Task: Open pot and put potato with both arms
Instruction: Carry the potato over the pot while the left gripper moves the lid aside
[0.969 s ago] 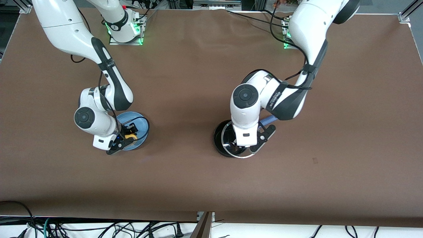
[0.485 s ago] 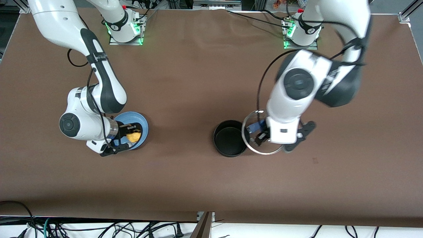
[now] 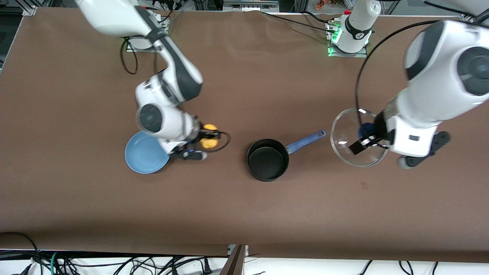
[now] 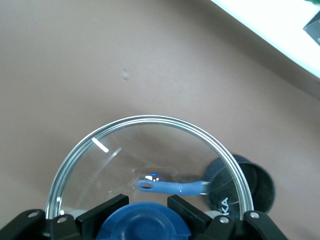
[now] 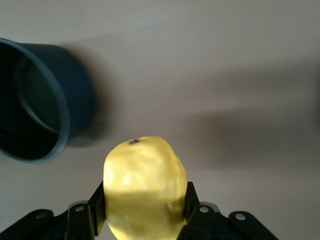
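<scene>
While left pincer holds lid, right pincer grips potato.

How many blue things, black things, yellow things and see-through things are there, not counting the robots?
Blue: 1, the plate on the table
Black: 1, the open pot, though its handle is blue
Yellow: 1, the potato held in the right tool
See-through: 1, the glass lid, held by its blue knob in the left tool
Total: 4

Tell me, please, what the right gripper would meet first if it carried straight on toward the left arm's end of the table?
Probably the pot: the right gripper holds the potato over bare table, though it may pass above the rim.
</scene>
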You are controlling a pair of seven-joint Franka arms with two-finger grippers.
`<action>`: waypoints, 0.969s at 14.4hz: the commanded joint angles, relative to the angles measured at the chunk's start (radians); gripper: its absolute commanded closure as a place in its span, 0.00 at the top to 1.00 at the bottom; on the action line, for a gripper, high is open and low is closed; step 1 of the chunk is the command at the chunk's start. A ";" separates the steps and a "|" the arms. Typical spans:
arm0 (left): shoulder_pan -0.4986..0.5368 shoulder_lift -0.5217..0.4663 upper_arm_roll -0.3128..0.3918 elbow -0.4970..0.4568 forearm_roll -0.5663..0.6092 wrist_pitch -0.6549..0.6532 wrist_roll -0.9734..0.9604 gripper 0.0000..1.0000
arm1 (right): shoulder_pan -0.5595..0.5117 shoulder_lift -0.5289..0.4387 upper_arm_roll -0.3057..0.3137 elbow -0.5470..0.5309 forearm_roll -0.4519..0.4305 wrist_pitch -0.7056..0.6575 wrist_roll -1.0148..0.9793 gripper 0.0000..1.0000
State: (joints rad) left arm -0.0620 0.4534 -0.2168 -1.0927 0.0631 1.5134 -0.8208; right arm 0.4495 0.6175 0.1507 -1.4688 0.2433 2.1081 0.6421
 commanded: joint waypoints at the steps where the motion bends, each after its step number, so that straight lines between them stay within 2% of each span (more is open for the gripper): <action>1: 0.089 -0.059 -0.012 -0.019 -0.042 -0.053 0.161 0.41 | 0.089 0.079 -0.003 0.059 0.013 0.158 0.202 0.14; 4: 0.174 -0.079 -0.012 -0.019 -0.048 -0.094 0.323 0.41 | 0.158 0.183 -0.005 0.145 0.010 0.338 0.350 0.15; 7: 0.244 -0.081 -0.010 -0.019 -0.046 -0.102 0.451 0.41 | 0.176 0.264 -0.005 0.231 0.010 0.446 0.383 0.19; 9: 0.284 -0.081 -0.007 -0.019 -0.046 -0.102 0.531 0.41 | 0.185 0.280 -0.006 0.237 0.005 0.483 0.386 0.31; 10: 0.298 -0.081 -0.007 -0.021 -0.043 -0.102 0.564 0.41 | 0.186 0.280 -0.006 0.235 0.002 0.483 0.386 0.60; 11: 0.304 -0.081 -0.003 -0.021 -0.039 -0.102 0.595 0.41 | 0.184 0.278 -0.008 0.235 0.001 0.478 0.381 0.94; 12: 0.307 -0.081 0.000 -0.021 -0.034 -0.101 0.627 0.41 | 0.184 0.272 -0.010 0.235 -0.004 0.474 0.376 1.00; 14: 0.332 -0.081 0.004 -0.024 -0.031 -0.096 0.681 0.41 | 0.178 0.259 -0.016 0.239 -0.012 0.437 0.373 1.00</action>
State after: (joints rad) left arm 0.2482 0.3975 -0.2118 -1.0977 0.0413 1.4213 -0.2079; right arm 0.6214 0.8807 0.1497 -1.2576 0.2404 2.5801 1.0094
